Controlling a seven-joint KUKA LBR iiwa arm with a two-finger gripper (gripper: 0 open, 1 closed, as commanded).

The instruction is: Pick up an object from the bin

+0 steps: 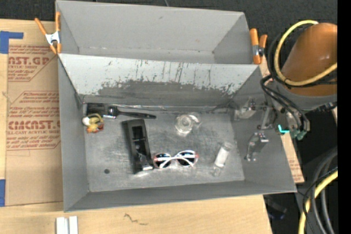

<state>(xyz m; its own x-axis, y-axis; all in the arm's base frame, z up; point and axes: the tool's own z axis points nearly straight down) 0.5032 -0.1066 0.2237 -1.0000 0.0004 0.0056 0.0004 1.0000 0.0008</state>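
My gripper (pixel 248 132) hangs over the bin's right sloping wall, its two fingers spread apart and open, with nothing between them. Nearest to it, down and to its left on the bin floor, lies a small clear tube-like bottle (pixel 221 155). A clear round cup (pixel 186 123) sits further left, near the middle of the floor. A pair of sunglasses (pixel 175 160) with a red and white frame lies near the front.
A black oblong device (pixel 136 146) lies left of the sunglasses. Along the back of the floor there is a black-handled tool (pixel 127 112), and a small yellow and red toy (pixel 94 122) sits in the left corner. The arm's orange cover and cables stand outside the bin at the right.
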